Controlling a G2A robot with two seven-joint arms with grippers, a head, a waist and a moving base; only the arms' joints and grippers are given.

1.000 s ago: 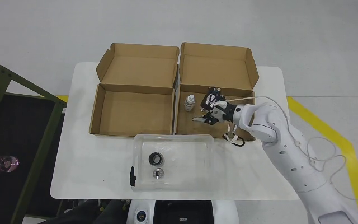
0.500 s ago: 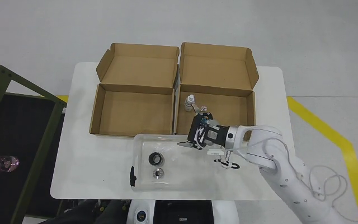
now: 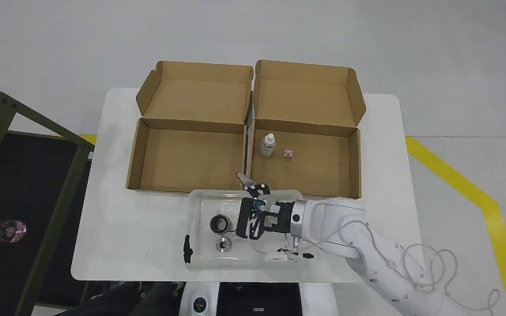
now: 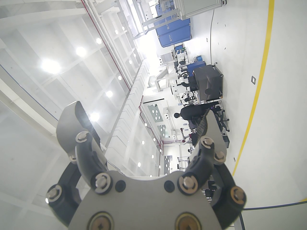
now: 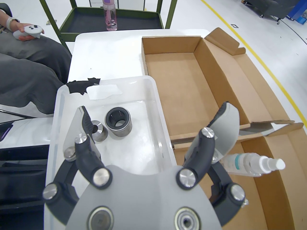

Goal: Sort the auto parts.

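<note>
Clear plastic tray point(image 3: 192, 237), lower centre, holds one steel ring bearing point(image 3: 219, 225), one silver cylinder point(image 3: 224, 244), upper-right brown cardboard box point(image 3: 332, 170) holds one white spray bottle point(image 3: 269, 144), right gripper point(image 5: 154, 108), left gripper point(image 4: 142, 110) both spread, empty

The light is bright and even and falls from above. In the top view the white table point(image 3: 118, 229) is close to washed out, and only soft, pale shadows lie along the inner walls of the boxes point(image 3: 190, 158). In the right wrist view the floor of the clear tray point(image 3: 207, 194) carries small white glints. The left wrist view looks straight into the ceiling lamps point(image 4: 50, 66), which burn out to white discs and spread a haze over the far hall. In both wrist views straight things bow toward the edges, as the yellow floor line point(image 4: 257, 92) does.
</note>
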